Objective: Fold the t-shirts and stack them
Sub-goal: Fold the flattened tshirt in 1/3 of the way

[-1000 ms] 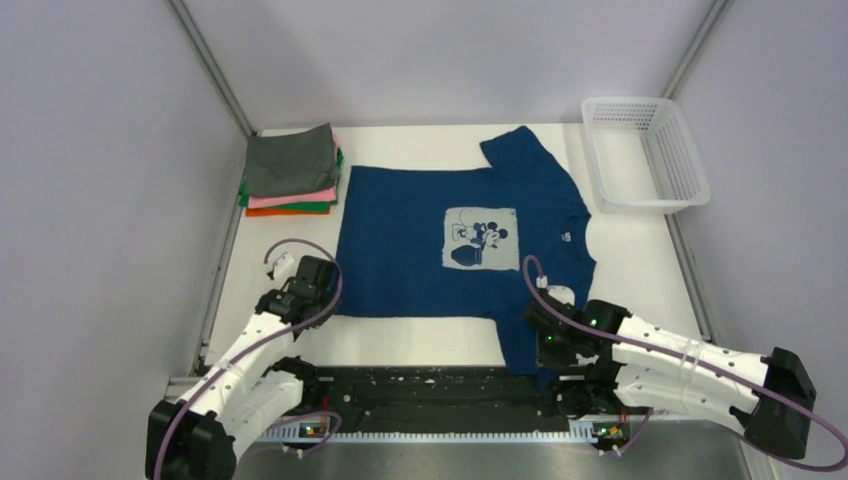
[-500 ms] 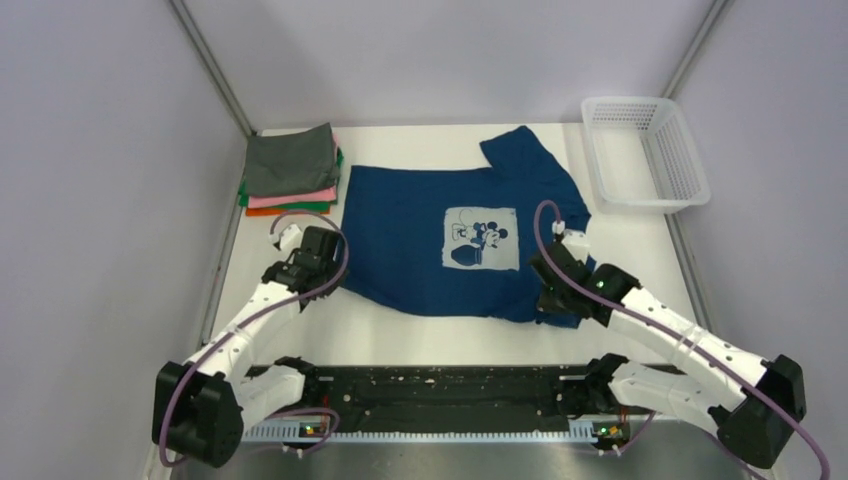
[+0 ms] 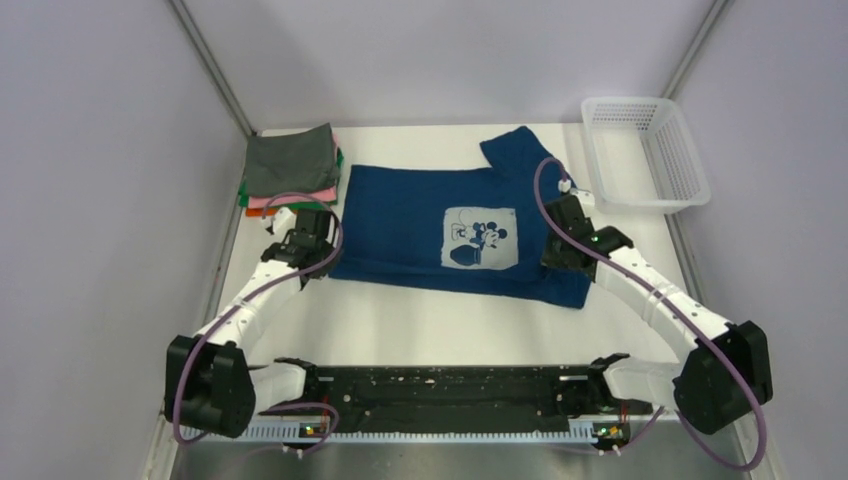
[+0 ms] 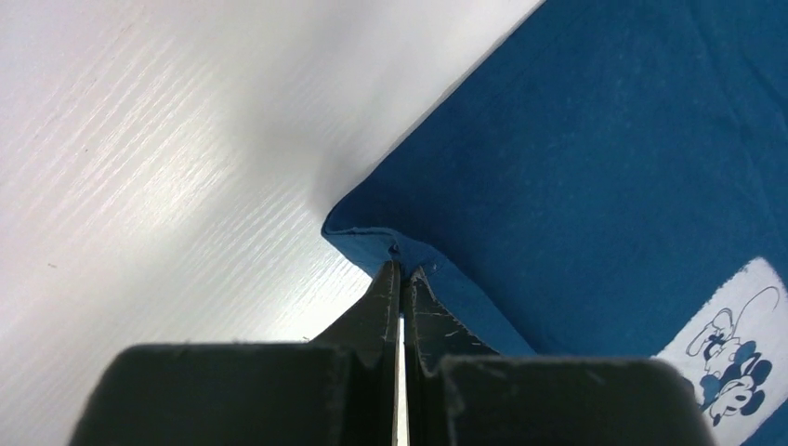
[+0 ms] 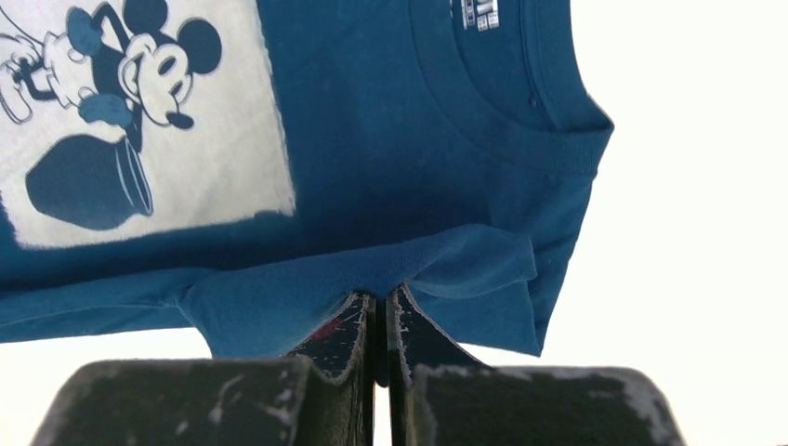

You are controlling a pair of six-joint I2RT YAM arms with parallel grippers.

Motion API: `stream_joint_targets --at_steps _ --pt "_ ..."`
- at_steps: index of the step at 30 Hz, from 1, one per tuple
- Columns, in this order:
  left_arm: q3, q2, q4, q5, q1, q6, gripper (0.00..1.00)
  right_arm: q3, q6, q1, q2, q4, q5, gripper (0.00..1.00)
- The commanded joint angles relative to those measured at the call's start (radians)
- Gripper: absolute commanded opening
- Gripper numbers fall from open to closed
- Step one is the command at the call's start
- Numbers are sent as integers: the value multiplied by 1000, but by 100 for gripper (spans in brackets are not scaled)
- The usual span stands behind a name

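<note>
The navy blue t-shirt (image 3: 440, 225) with a white cartoon print (image 3: 480, 238) lies spread on the white table, its near part folded up over itself. My left gripper (image 3: 322, 248) is shut on the shirt's hem corner (image 4: 390, 249) at its left edge. My right gripper (image 3: 561, 252) is shut on a bunched fold of the shirt's sleeve (image 5: 437, 269) near the collar (image 5: 520, 111). A stack of folded tees (image 3: 292, 170), grey on top of pink, green and orange, sits at the back left.
A white plastic mesh basket (image 3: 645, 152) stands at the back right. Grey walls with metal corner posts enclose the table. A black rail (image 3: 440, 395) runs along the near edge between the arm bases.
Both grippers have carried the shirt's near edge away from the arm bases, toward the back of the table, folding the lower part over the rest. The shirt now looks shorter front to back.
</note>
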Motion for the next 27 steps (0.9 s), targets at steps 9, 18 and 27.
stream_joint_targets --at_steps 9,18,27 --pt "151 137 80 -16 39 47 0 225 -235 -118 184 148 -111 0" --pt "328 383 81 18 82 116 13 417 -309 -176 474 201 -177 1" --pt "496 433 6 169 106 175 91 776 -291 -191 767 155 -225 59"
